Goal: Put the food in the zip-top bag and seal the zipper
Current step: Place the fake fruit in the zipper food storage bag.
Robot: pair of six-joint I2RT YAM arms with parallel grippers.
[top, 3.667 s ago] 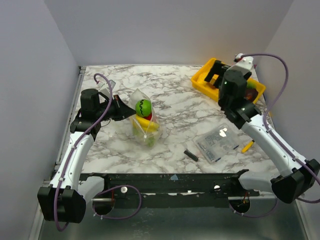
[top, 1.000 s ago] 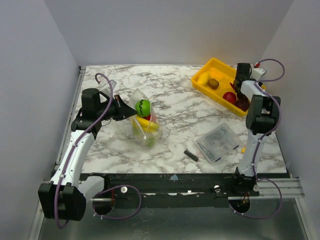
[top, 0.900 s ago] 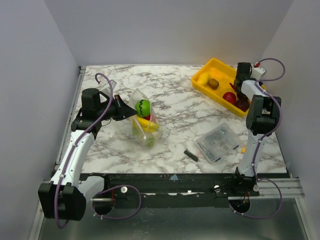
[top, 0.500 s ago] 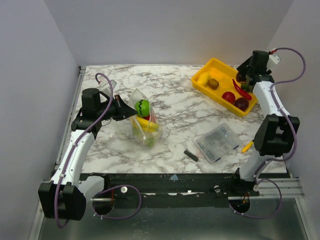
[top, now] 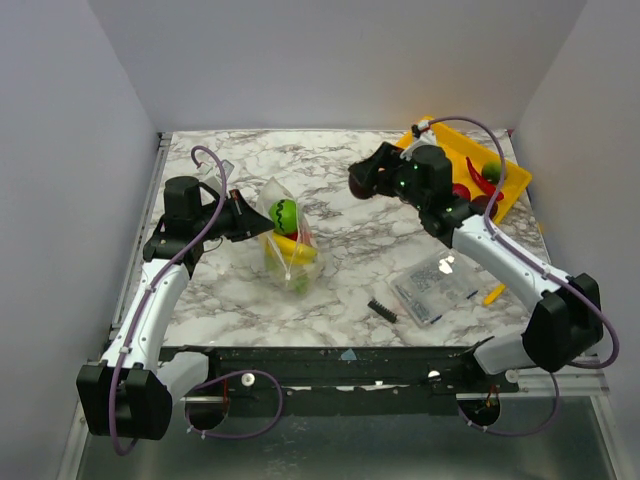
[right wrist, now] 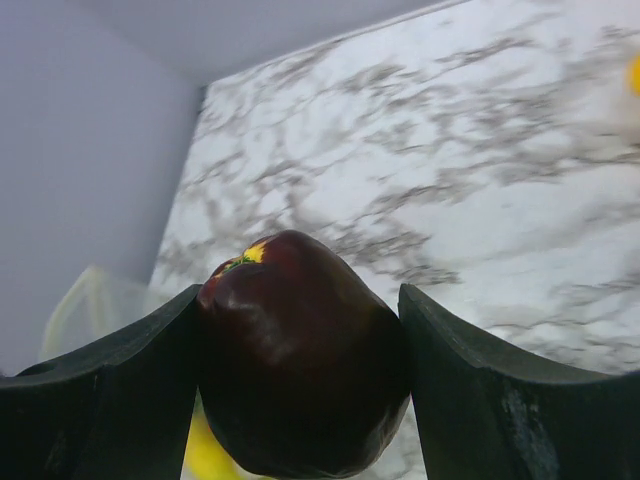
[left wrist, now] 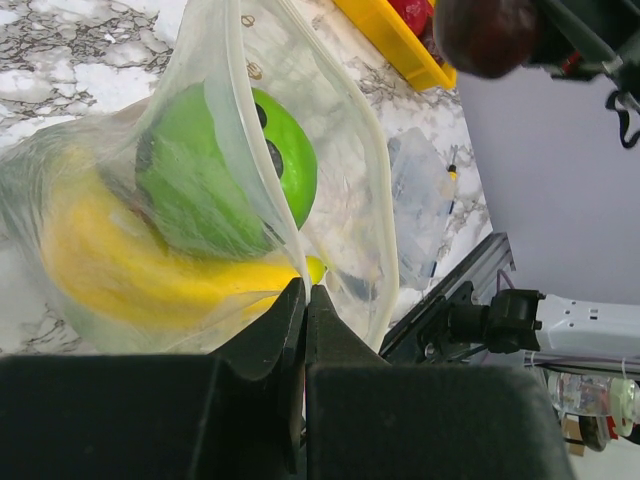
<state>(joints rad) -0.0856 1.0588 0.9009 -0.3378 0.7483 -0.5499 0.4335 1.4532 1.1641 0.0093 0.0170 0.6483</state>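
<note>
Dark purple and glossy, a toy fruit (right wrist: 300, 350) sits clamped between the fingers of the right tool (top: 364, 180), which hangs above the marble table (top: 340, 270) between the yellow tray (top: 508, 192) and the zip-top bag (top: 287, 250), well apart from the bag. The left tool (left wrist: 304, 300) is pressed tight on the bag's mouth edge, pinching the zipper (left wrist: 238, 110) strip, and the mouth gapes open. Inside the bag lie a green ball (left wrist: 230, 170) and a yellow banana (left wrist: 130, 270). A flat packet of small parts (top: 432, 285) lies on the table toward its near right.
</note>
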